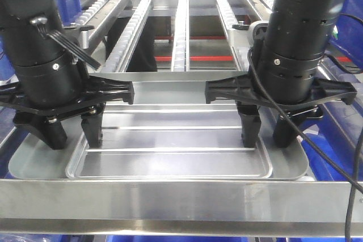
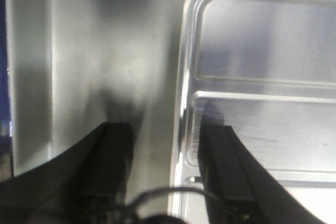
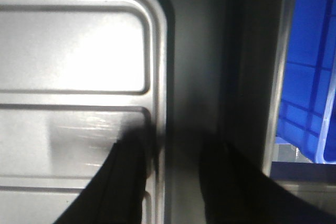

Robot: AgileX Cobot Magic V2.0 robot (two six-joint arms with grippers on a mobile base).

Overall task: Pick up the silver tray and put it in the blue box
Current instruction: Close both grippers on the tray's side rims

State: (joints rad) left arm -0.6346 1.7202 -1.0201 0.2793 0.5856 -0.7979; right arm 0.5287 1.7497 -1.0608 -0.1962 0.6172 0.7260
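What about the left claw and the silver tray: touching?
Cannot tell. In the left wrist view the open left claw straddles the rim of the silver tray; blur hides contact.

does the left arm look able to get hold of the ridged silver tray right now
Probably yes. The left gripper is open, its jaws straddling the left rim of the silver tray: one inside the tray, one outside over the larger tray. Nothing seems to block the rim between them.

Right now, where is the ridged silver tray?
In the front view, the shallow ridged silver tray lies inside the larger plain silver tray, between the left hand and right hand, which straddle its end rims.
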